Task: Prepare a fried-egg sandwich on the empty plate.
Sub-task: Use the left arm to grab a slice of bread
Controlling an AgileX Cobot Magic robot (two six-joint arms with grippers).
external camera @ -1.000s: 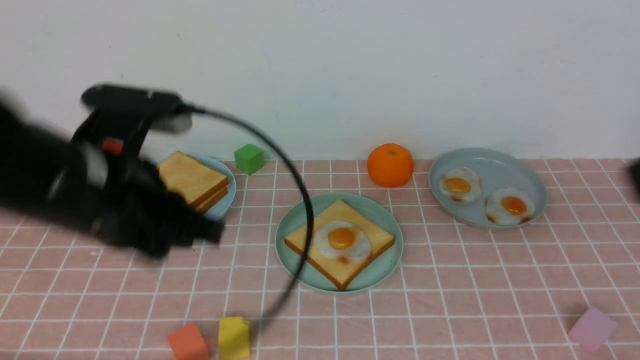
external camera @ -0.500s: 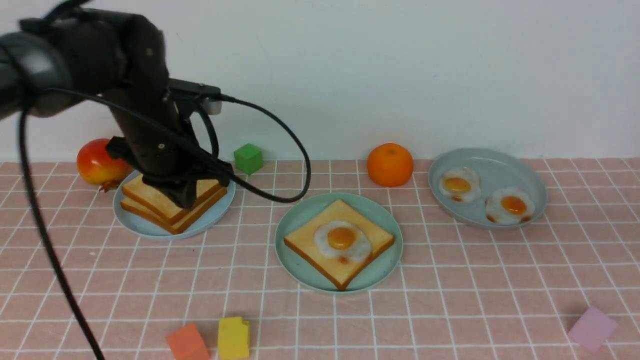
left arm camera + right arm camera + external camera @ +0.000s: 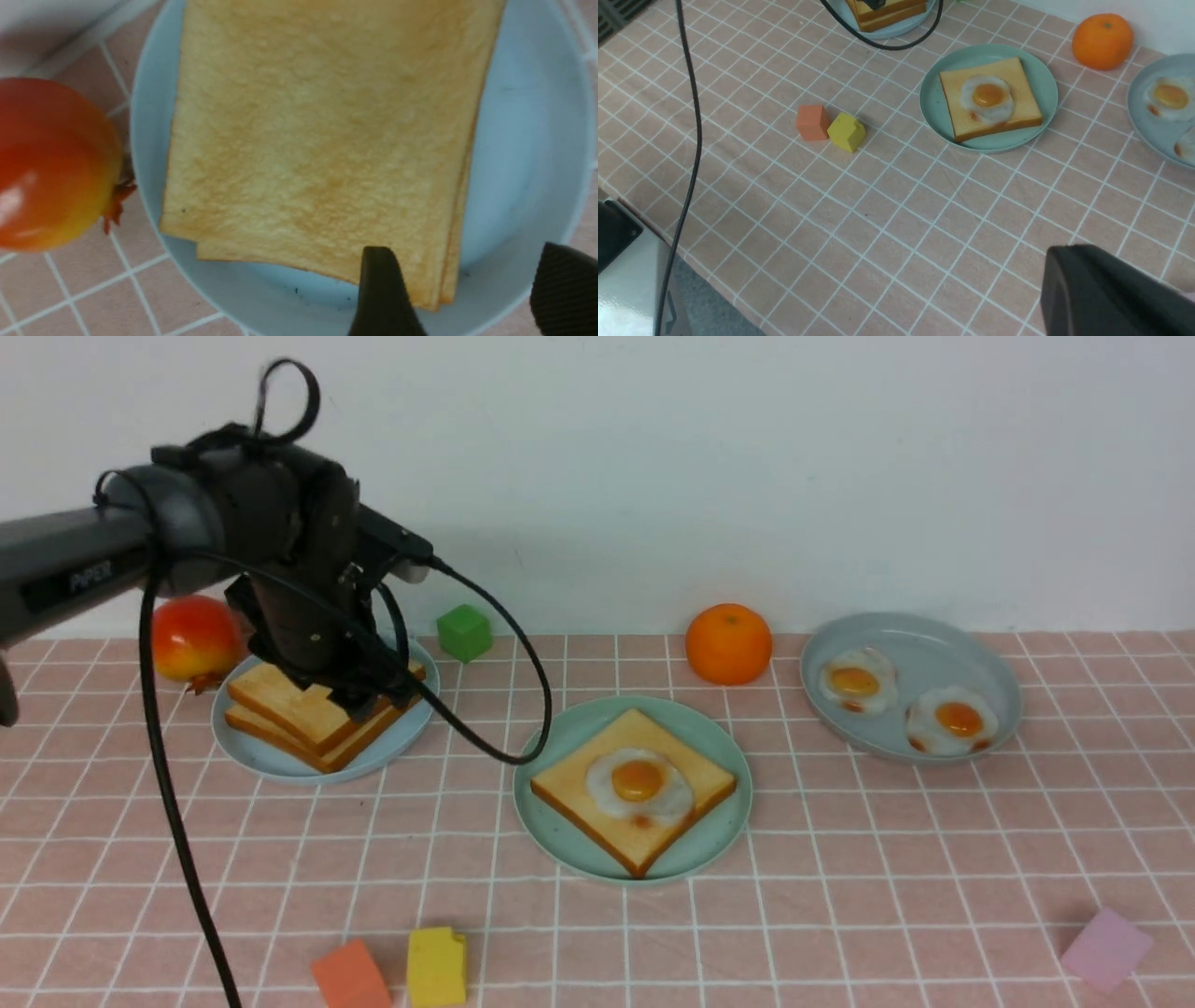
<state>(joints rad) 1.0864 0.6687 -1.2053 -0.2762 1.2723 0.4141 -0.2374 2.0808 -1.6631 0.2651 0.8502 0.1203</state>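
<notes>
In the front view the left gripper (image 3: 366,702) hides part of the toast stack (image 3: 289,709), and its jaws merge into one dark mass. Of the right gripper (image 3: 1092,280) only one dark piece shows, cut by the picture's edge. The grey-blue dish (image 3: 1157,130) is cropped too.
</notes>
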